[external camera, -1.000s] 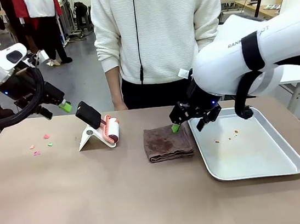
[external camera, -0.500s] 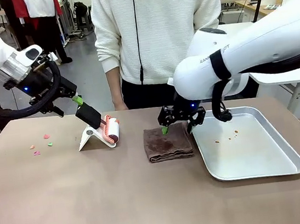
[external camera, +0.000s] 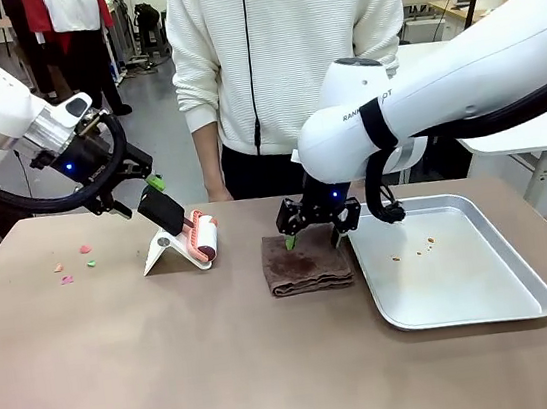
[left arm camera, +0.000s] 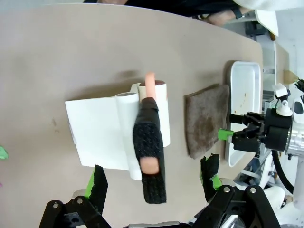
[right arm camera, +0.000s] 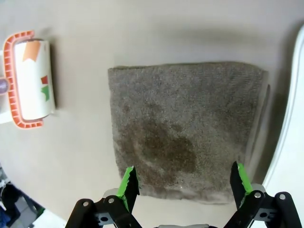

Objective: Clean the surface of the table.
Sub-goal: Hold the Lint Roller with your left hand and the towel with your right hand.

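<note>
The table (external camera: 225,372) is seen with its long axis running from left to right across the front view, its far long edge turned towards the one person (external camera: 284,52) who stands there. On it are counted one lint roller (external camera: 202,239) on one white stand (external camera: 164,251), one brown cloth (external camera: 306,261), and one silver tray (external camera: 470,321) just beside the cloth. Four or five coloured scraps (external camera: 86,249) are seen near the left end (too small for an exact count). The left gripper (left arm camera: 154,178) is spread wide on either side of the roller's black handle, which is not touched. The right gripper (right arm camera: 184,178) is held released above the cloth.
</note>
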Available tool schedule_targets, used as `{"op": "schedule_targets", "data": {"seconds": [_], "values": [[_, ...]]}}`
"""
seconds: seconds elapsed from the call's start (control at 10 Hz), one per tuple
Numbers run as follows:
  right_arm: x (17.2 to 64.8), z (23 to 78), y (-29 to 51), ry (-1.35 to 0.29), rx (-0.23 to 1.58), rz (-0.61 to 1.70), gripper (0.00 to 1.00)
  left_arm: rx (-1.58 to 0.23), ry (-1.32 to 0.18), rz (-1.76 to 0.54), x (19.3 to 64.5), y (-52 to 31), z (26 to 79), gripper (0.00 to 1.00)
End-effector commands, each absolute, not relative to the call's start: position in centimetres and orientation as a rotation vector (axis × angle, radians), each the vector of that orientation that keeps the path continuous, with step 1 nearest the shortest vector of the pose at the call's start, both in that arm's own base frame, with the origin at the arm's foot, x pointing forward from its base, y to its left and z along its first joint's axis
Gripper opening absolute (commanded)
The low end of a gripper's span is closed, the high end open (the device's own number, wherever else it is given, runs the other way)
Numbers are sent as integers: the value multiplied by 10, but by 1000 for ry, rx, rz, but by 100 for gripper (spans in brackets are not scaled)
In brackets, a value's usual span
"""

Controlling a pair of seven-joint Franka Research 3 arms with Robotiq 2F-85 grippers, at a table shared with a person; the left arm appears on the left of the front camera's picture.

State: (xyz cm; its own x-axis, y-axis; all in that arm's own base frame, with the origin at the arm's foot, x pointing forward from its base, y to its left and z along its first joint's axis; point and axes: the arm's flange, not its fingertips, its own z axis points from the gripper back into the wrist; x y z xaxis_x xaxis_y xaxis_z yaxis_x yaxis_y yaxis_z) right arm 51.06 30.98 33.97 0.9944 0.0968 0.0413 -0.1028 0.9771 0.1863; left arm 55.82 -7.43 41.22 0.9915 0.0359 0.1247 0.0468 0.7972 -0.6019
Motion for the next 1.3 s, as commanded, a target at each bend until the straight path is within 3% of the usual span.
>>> {"op": "schedule_targets", "data": {"seconds": [0.0, 1.2], "values": [[520, 342, 315, -41, 148, 55, 100, -678, -113, 16, 566, -77, 411, 100], [538, 310, 319, 8, -21, -67, 100, -691, -106, -16, 569, -80, 406, 100]]}}
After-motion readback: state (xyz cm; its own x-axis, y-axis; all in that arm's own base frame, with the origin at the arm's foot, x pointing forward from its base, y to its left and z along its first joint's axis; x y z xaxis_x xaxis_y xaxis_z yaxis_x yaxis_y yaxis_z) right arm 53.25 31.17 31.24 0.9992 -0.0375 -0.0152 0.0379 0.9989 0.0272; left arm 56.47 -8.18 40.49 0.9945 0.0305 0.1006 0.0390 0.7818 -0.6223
